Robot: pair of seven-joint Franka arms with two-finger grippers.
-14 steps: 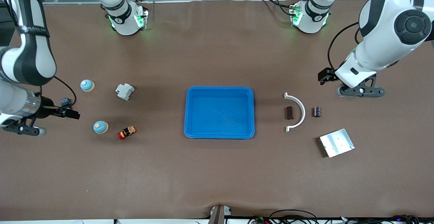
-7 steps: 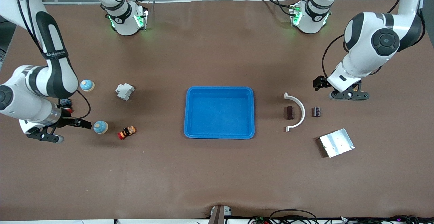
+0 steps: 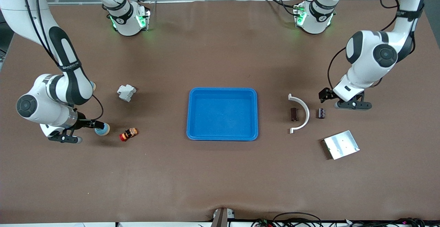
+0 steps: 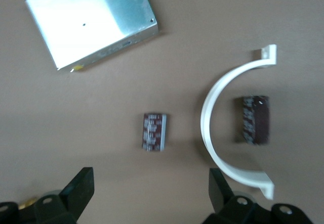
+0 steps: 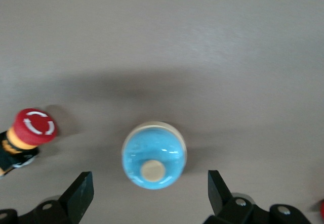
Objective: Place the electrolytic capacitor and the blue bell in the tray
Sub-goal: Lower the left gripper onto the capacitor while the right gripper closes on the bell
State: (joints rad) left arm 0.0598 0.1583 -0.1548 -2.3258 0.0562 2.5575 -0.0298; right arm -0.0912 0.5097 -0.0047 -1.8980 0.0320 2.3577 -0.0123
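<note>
The blue tray (image 3: pixel 222 135) lies at the table's middle. A blue bell (image 3: pixel 103 129) with a cream button stands toward the right arm's end, beside a red push button (image 3: pixel 128 134). My right gripper (image 3: pixel 65 137) hangs open just beside this bell. In the right wrist view the bell (image 5: pixel 153 154) sits slightly ahead of the open gripper (image 5: pixel 149 191). A small dark electrolytic capacitor (image 3: pixel 321 113) lies toward the left arm's end. My left gripper (image 3: pixel 353 105) is open above the table next to it. The left wrist view has the capacitor (image 4: pixel 154 132) ahead of the gripper (image 4: pixel 150 193).
A white curved bracket (image 3: pixel 301 114) lies beside the capacitor, with a larger brown cylinder (image 3: pixel 293 114) inside its curve. A silver metal plate (image 3: pixel 341 144) lies nearer the camera. A white breaker block (image 3: pixel 126 92) stands farther away than the red button. A second bell (image 3: pixel 93 84) peeks from under the right arm.
The right gripper has come down toward the nearer bell. The left gripper has come closer to the capacitor. Both stayed open.
</note>
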